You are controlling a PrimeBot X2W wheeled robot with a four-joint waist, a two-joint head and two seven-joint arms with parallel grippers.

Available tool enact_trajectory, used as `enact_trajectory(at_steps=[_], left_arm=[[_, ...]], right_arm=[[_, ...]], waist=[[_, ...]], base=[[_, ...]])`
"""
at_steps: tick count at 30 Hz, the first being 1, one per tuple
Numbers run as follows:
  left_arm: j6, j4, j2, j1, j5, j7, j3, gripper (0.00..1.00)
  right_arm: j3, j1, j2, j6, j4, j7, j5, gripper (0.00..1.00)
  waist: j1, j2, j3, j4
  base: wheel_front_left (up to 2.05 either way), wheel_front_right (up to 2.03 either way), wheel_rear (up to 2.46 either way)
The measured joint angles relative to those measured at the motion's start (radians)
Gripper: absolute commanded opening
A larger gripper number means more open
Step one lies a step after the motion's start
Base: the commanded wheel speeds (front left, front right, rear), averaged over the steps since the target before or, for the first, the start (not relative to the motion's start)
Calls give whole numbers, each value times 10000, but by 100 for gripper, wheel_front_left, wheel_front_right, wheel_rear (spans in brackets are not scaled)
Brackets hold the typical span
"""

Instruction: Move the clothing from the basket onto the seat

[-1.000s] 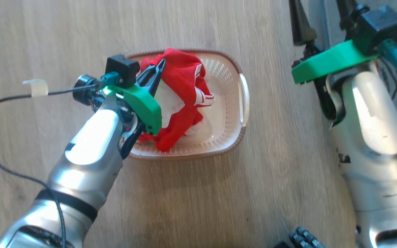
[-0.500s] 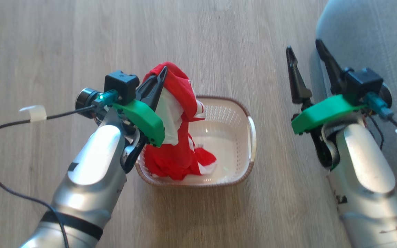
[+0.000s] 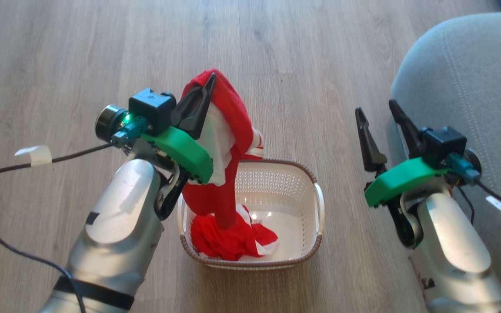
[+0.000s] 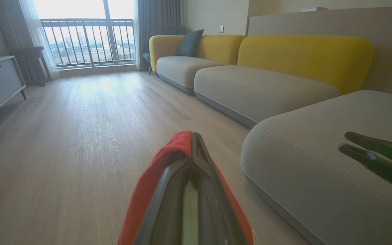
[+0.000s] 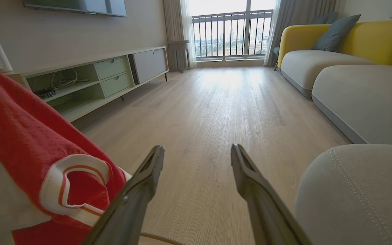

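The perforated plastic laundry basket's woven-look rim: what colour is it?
Brown rim on the cream-white basket; head view shows it best.

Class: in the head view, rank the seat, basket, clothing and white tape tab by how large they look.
1. seat, though cropped by the frame.
2-3. basket and clothing: they look alike, and the clothing hangs nearer the camera, so unranked.
4. white tape tab.

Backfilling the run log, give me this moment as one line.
left pincer: shut on clothing | clothing: hanging, lower end in basket | right pincer: open, empty | seat: no clothing on visible part
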Motion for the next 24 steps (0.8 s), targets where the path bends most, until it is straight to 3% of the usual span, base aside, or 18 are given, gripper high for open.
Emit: enact_trajectory(at_steps=[8, 24], left_arm=[[-2, -1214, -59, 12, 105, -10, -105, 0], [98, -3225, -119, -523, 178, -4, -1593, 0]], right_arm=[[-6, 458, 0, 0, 67, 0, 178, 100], [35, 779, 4, 0, 190, 0, 276, 100]], waist=[[0, 0, -471, 0], [1, 0, -515, -60]], base=[[0, 0, 0], [0, 0, 0]])
